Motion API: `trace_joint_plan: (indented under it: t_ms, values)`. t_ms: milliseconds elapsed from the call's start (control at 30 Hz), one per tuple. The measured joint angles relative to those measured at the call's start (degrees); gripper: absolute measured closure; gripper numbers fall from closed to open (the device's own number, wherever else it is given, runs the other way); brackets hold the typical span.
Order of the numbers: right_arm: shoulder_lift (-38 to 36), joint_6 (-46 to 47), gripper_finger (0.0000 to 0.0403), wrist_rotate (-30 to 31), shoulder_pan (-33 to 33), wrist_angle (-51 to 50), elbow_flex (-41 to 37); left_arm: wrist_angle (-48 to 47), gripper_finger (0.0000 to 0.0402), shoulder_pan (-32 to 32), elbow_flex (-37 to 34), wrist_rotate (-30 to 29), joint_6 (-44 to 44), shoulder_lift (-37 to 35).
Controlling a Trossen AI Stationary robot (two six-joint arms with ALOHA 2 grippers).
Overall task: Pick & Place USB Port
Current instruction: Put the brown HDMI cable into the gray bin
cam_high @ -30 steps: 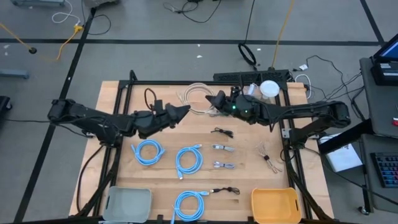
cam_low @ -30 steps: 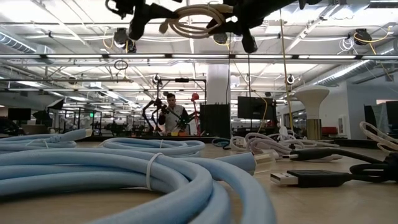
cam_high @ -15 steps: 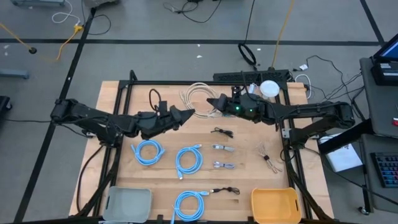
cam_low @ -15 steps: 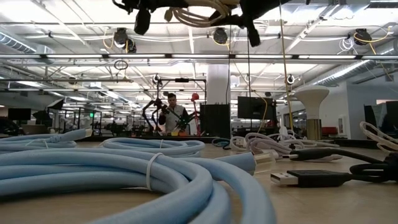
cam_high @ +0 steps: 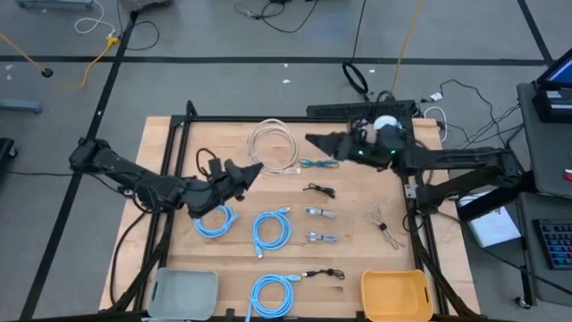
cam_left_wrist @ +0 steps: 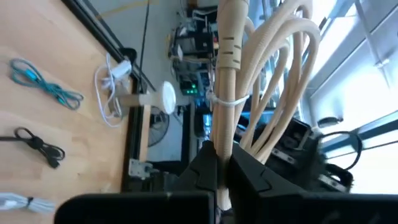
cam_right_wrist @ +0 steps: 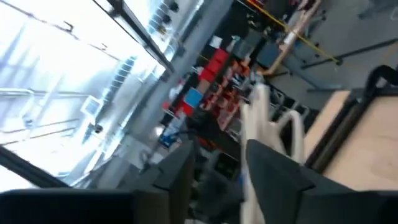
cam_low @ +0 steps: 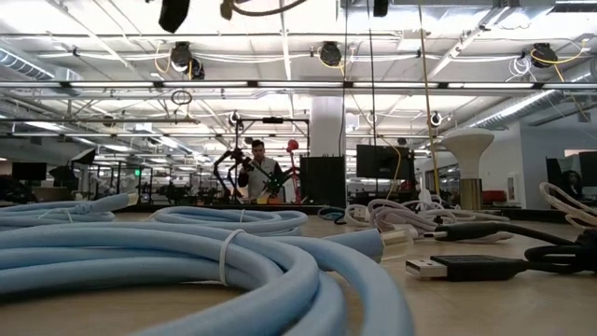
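The left gripper (cam_high: pixel 253 169) is hanging above the table's (cam_high: pixel 357 233) back-left part, its fingers (cam_left_wrist: pixel 205 171) closing tight on the beige cable (cam_high: pixel 274 145); in the left wrist view the coil (cam_left_wrist: pixel 249 81) is standing up out of the pinch, its loops bound with a white tie. From above, the coil is showing just beyond the gripper's tip, near the table's back edge, and the low view is catching only a dark arc of it at the top, so it is sitting high off the wood. The right gripper (cam_high: pixel 315 141) is hovering over the back middle, near the coil but apart from it, its fingers (cam_right_wrist: pixel 273 171) standing spread with nothing between them. A teal cable (cam_high: pixel 312 164) is lying on the wood just under and in front of that gripper. Further forward, a black cable (cam_high: pixel 320 190) and two short grey cables (cam_high: pixel 320 213) are lying in a column in the middle, with a thin light bundle (cam_high: pixel 384 225) to their right. Three blue coils (cam_high: pixel 271 229) are resting on the left and centre front, one partly under the left arm. A grey bin (cam_high: pixel 184 292) is sitting at the front-left corner and a yellow bin (cam_high: pixel 396 294) at the front-right. A white round object (cam_high: pixel 386 126) is standing at the back right, behind the right arm.
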Motion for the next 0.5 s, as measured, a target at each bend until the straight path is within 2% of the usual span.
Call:
trace_joint_plan:
  t_ms: [100, 267, 367, 433, 500]
  values:
    - [-0.8, -1.1, 0.0215, -0.4, 0.3, -3.2, 0.0, -0.1, 0.039, -2.8, 1.2, -4.0, 2.0, -0.4]
    - [-2.7, -1.4, 0.0167, -0.2, 0.0, -8.3, -0.2, -2.2, 0.039, -8.9, 4.3, -6.0, 1.9, -0.2]
    - [-3.4, -3.8, 0.0156, -1.0, -0.3, -12.6, -0.1, -7.7, 0.039, -15.9, 7.5, -12.7, -4.4, 0.4]
    - [-3.2, -6.1, 0.0155, -1.1, -0.2, -15.1, -0.1, -15.7, 0.039, -20.2, 10.6, -16.6, -11.0, 0.6]
    - [-3.2, -7.7, 0.0157, -1.4, 0.1, -17.4, -0.2, -26.4, 0.039, -23.2, 14.5, -17.1, -20.8, 1.4]
